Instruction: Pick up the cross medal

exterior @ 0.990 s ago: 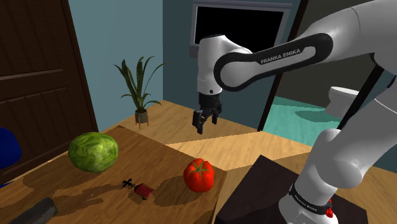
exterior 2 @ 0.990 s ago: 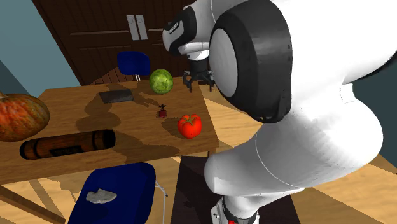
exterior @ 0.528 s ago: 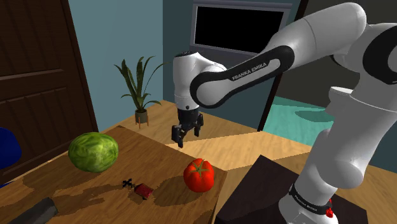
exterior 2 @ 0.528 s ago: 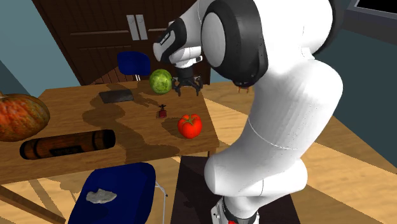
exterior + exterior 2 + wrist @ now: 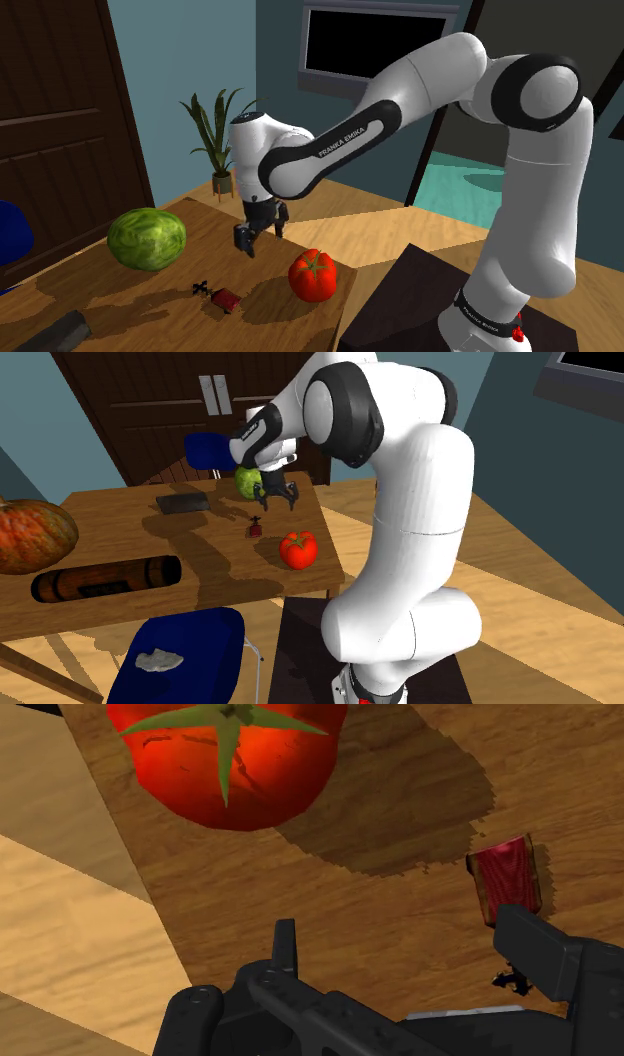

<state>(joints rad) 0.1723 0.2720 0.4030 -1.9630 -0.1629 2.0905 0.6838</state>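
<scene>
My gripper (image 5: pixel 259 231) hangs open above the wooden table (image 5: pixel 215 238), fingers well apart and holding nothing; the cross medal (image 5: pixel 218 295) lies flat on the table near the tomato (image 5: pixel 312 275), off to one side of my fingers rather than between them; I judge it thin, so closing too high would miss it, and a skewed descent could knock the tomato rolling.

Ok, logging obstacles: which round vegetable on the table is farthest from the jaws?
The ribbed orange pumpkin; the round green cabbage and the red tomato lie much closer.
</scene>
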